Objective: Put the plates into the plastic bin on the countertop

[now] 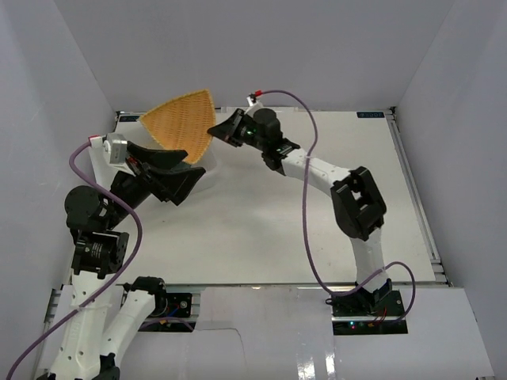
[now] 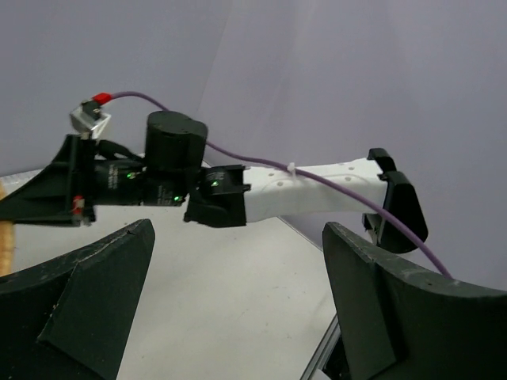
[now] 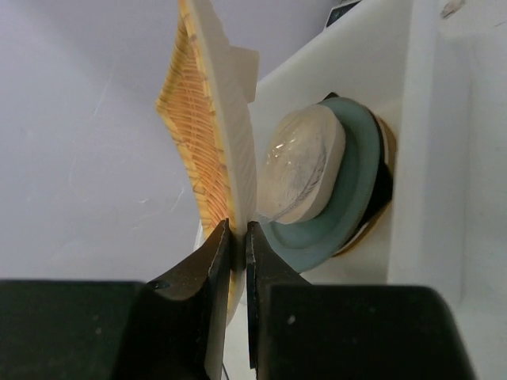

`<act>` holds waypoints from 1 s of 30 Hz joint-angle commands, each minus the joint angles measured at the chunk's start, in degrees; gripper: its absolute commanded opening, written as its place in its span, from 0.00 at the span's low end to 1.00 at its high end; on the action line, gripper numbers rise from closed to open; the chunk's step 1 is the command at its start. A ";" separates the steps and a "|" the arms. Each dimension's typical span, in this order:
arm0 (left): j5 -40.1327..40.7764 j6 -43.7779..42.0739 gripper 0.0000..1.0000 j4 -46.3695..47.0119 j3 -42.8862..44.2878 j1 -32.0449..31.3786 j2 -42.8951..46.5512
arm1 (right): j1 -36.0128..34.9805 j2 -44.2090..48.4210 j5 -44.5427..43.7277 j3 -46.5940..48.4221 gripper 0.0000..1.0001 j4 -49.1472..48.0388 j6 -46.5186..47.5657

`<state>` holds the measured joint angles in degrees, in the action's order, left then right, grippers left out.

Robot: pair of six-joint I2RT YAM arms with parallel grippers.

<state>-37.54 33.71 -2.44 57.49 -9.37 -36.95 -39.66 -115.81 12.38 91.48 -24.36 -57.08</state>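
The right gripper [image 1: 214,129] pinched the orange woven plate [image 1: 181,125] by its rim, held on edge near the plastic bin [image 3: 420,158]; the left gripper [image 1: 187,171] stood spread wide.

Top overhead from behind — right wrist close, sharing orange plate [image 1: 182,123].

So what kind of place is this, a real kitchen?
Probably a robot test booth, not a kitchen: plain white walls box in a white tabletop, with a left arm and right arm bolted at its near edge.
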 commanded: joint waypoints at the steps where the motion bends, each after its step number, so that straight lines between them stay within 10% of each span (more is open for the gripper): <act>1: 4.14 -1.72 0.98 -0.29 -0.36 -1.53 -0.84 | -4.45 -5.81 -4.64 13.16 0.08 2.64 -3.82; 6: 7.91 -5.23 0.98 -3.96 -0.54 -3.46 -0.58 | -8.15 -17.60 -8.68 30.48 0.08 9.94 -5.94; 16: 13.63 -6.47 0.98 -7.67 0.07 -4.35 -0.49 | -9.73 -24.98 -17.38 34.28 0.13 10.82 -11.91; 30: 20.04 -7.34 0.98 -14.87 5.43 -4.35 -2.07 | -10.00 -11.21 -13.88 17.18 0.96 5.03 -6.74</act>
<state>-21.21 27.68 -14.00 59.53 -13.47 -38.48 -49.54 -134.72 -1.65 111.81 -14.37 -66.98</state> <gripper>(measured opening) 0.976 0.927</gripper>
